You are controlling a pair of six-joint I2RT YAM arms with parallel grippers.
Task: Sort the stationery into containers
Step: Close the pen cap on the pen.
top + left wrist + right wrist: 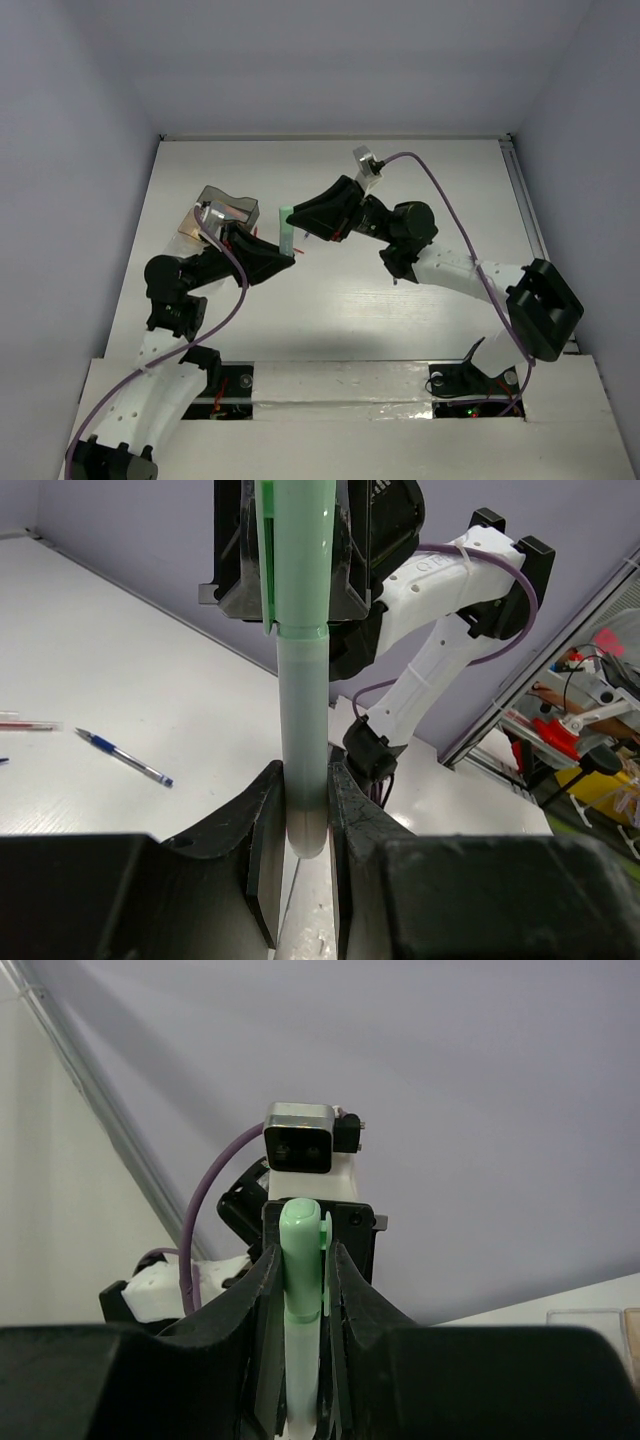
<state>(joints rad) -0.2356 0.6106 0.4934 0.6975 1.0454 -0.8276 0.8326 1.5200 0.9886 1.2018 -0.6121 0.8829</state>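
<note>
A green highlighter (287,228) with a mint cap and a pale body hangs in the air between both grippers, above the middle of the table. My left gripper (286,257) is shut on its pale body end (304,810). My right gripper (297,222) is shut on its capped end (300,1250). In the left wrist view the right gripper (290,570) clamps the cap at the top. The clear-grey containers (226,205) with a tan part (190,222) stand just behind the left arm. A blue pen (125,757) and a red pen (25,724) lie on the table.
The white table (400,320) is walled at the back and sides. A purple cable (450,200) arcs over the right arm. A corner of the containers (585,1316) shows at the lower right of the right wrist view.
</note>
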